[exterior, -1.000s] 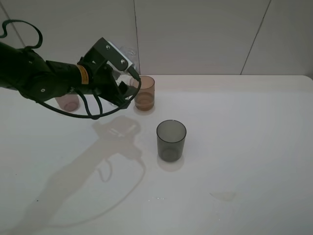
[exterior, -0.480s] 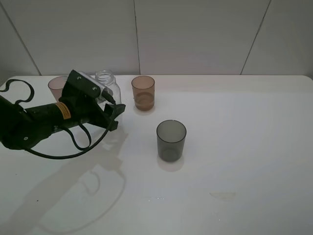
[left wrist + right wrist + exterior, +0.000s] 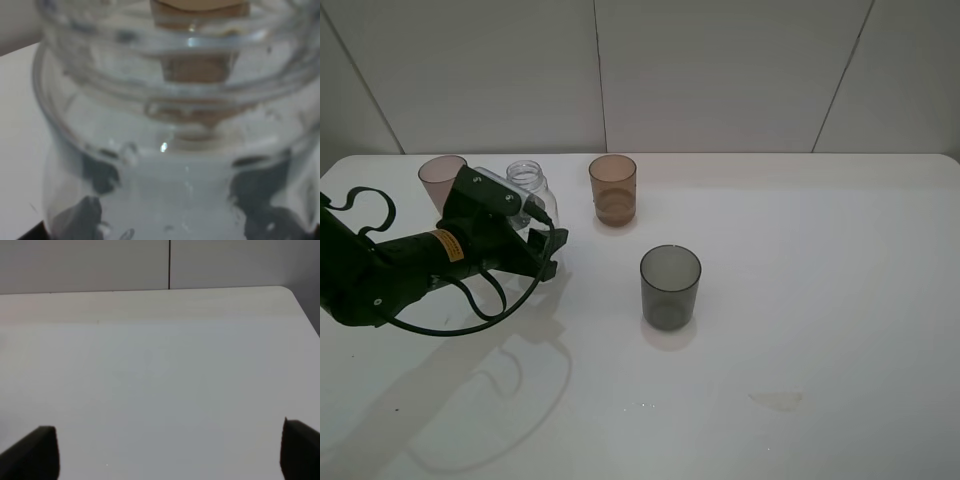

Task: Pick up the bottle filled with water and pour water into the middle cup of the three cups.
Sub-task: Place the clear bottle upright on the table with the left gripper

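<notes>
The clear bottle (image 3: 527, 186) stands upright between the jaws of my left gripper (image 3: 542, 252), which is shut on its body. The bottle's base is hidden behind the gripper. In the left wrist view the bottle (image 3: 170, 150) fills the frame, and the dark fingers (image 3: 95, 177) show through it on both sides. The amber-orange middle cup (image 3: 613, 189) stands to the right of the bottle, apart from it. The pinkish-brown cup (image 3: 441, 177) is behind the left arm. The dark grey cup (image 3: 670, 287) stands nearer the front. My right gripper (image 3: 170, 455) is open over bare table.
The white table (image 3: 820, 300) ends at a tiled wall behind the cups. A small wet mark (image 3: 776, 400) lies at the front right. The right arm does not show in the exterior view.
The left gripper brought the bottle from a tilt at the amber cup back to upright. It then moved the bottle left and down, away from the cup.
</notes>
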Available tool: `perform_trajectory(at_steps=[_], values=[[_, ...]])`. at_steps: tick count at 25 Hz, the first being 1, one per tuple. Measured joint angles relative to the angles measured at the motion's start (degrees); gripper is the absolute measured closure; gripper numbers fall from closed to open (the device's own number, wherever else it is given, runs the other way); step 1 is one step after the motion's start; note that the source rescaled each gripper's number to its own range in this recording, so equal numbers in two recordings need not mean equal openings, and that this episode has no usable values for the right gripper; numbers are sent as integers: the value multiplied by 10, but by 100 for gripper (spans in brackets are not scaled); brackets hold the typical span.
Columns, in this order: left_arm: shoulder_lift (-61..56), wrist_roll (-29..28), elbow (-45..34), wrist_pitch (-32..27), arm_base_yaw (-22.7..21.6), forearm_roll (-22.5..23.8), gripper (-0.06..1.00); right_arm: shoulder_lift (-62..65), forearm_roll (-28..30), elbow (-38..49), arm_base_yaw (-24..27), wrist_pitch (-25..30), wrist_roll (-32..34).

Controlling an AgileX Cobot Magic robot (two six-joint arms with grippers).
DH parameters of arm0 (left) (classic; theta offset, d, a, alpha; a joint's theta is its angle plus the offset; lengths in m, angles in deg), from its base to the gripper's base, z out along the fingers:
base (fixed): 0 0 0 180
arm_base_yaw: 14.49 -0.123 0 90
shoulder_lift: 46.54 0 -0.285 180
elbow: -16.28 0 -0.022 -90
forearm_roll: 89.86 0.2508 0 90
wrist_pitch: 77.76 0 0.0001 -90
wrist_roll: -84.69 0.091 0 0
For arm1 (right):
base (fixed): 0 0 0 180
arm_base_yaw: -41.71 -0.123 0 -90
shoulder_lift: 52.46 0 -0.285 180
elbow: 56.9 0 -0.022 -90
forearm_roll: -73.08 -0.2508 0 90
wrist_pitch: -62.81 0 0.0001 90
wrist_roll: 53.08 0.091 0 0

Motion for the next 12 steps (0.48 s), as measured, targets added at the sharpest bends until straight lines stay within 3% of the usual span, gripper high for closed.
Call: perform_trajectory(at_steps=[5,9,12], values=[[0,0,0,-1,0,-12,91,0,0,0,0,0,0],[0,0,0,0,0,-12,73,0,0,0,0,0,0],[0,0,0,0,0,-13,69,0,0,0,0,0,0]])
